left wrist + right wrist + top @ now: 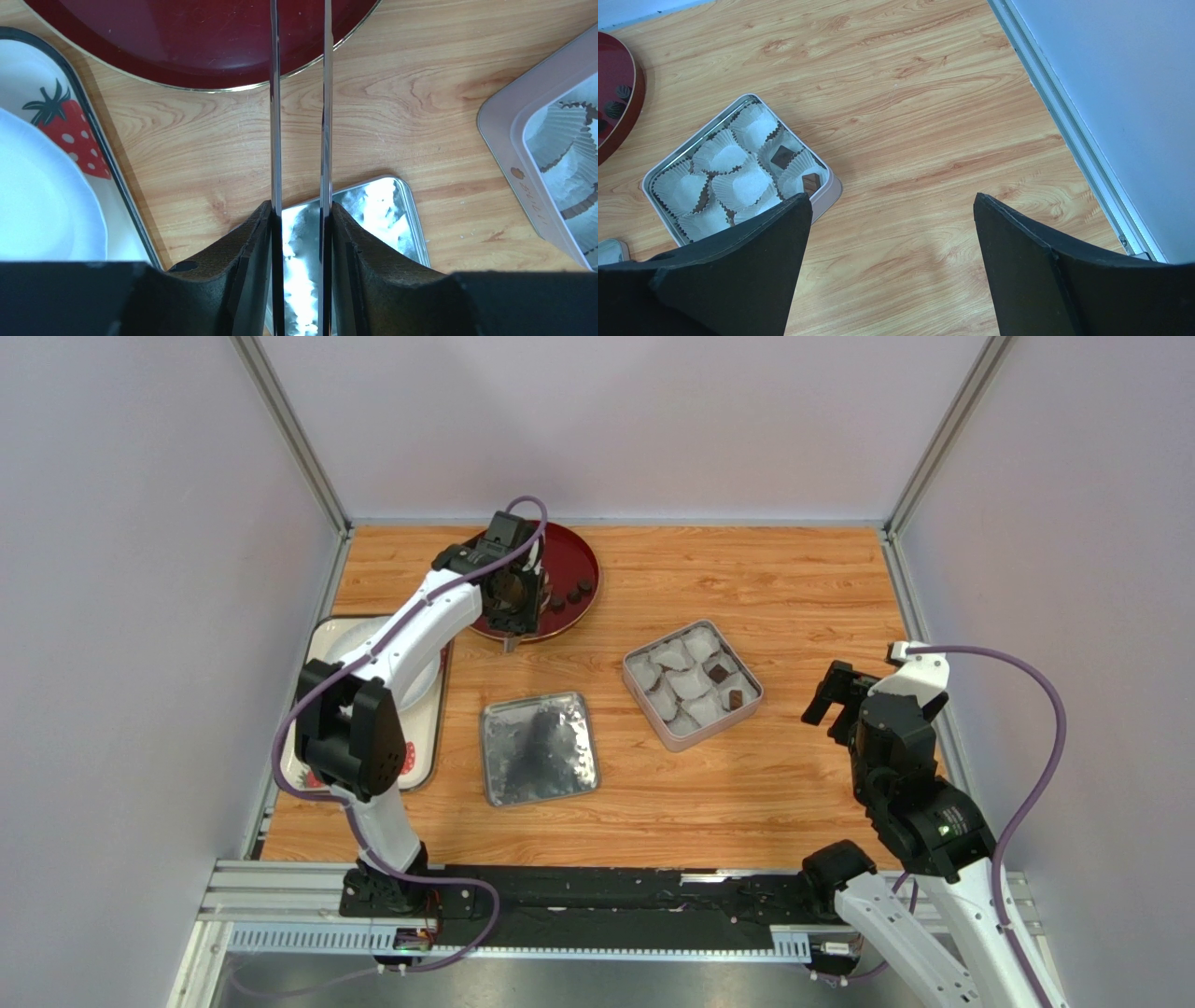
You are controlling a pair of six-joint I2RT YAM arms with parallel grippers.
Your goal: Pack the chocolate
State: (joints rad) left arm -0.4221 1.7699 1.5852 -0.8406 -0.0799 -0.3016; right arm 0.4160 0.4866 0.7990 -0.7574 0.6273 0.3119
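Since only two brown pieces of chocolate (781,157) sit in the tin (502,133), the packing has just begun. Most of the white paper cups (749,185) in the tin have nothing in them. A few more brown pieces (568,594) wait on the red plate (561,560), in the upper middle of the top view, so I think they have to go over one by one.

The left pincer (514,605) hangs over the near edge of that red plate. Its two thin metal blades stand a little apart, but the tips are out of sight, so I cannot tell if it grips a piece. The right pincer (839,703) is spread wide with nothing in it, at the right side of the surface (786,574), near the tin but not touching it.

The shiny lid (539,748) lies flat in the lower middle, beside the tin. At the left a white plate (35,196) rests on a strawberry tray (63,129). Between red plate and tin I see only bare wood, so nothing looks to be in the way.
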